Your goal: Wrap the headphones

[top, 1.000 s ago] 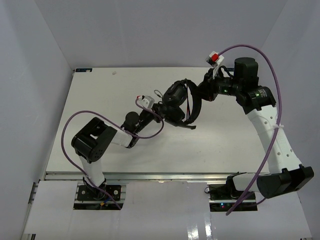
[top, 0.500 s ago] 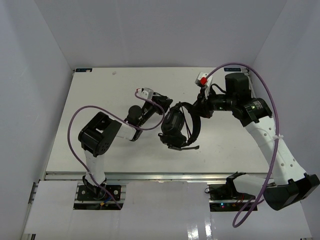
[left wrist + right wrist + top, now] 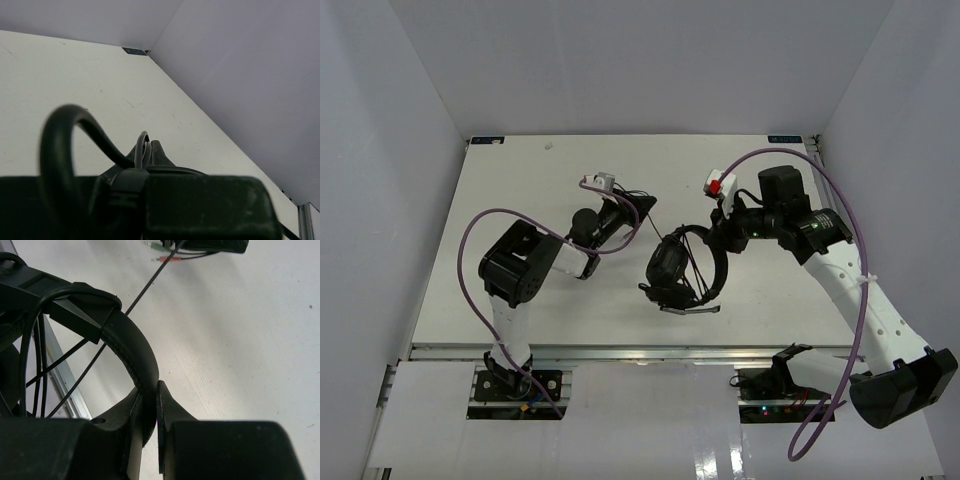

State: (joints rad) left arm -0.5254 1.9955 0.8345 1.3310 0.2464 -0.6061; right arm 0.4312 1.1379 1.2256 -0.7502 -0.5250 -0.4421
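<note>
The black headphones [image 3: 672,268] hang mid-table, tilted, with the headband [image 3: 131,347] clamped between my right gripper [image 3: 150,397] fingers. In the top view my right gripper [image 3: 719,237] sits at the headband's far-right side. Several turns of the thin black cord [image 3: 35,340] lie around the band. One strand [image 3: 145,287] runs away to my left gripper [image 3: 642,207], left of the headphones. A reddish plug [image 3: 165,259] and a green one stick out beside it. In the left wrist view my left gripper [image 3: 148,146] is shut on a small loop of cord [image 3: 141,142].
Purple robot cables [image 3: 470,235] arch over both arms. White walls enclose the table on the left, back and right, and a metal rail [image 3: 620,352] runs along the near edge. The far-left table corner [image 3: 485,141] carries a small dark marker.
My right arm has carried the headphones from the far middle toward the near edge. My left gripper stayed nearly in place, partly open, then closed on the cord.
</note>
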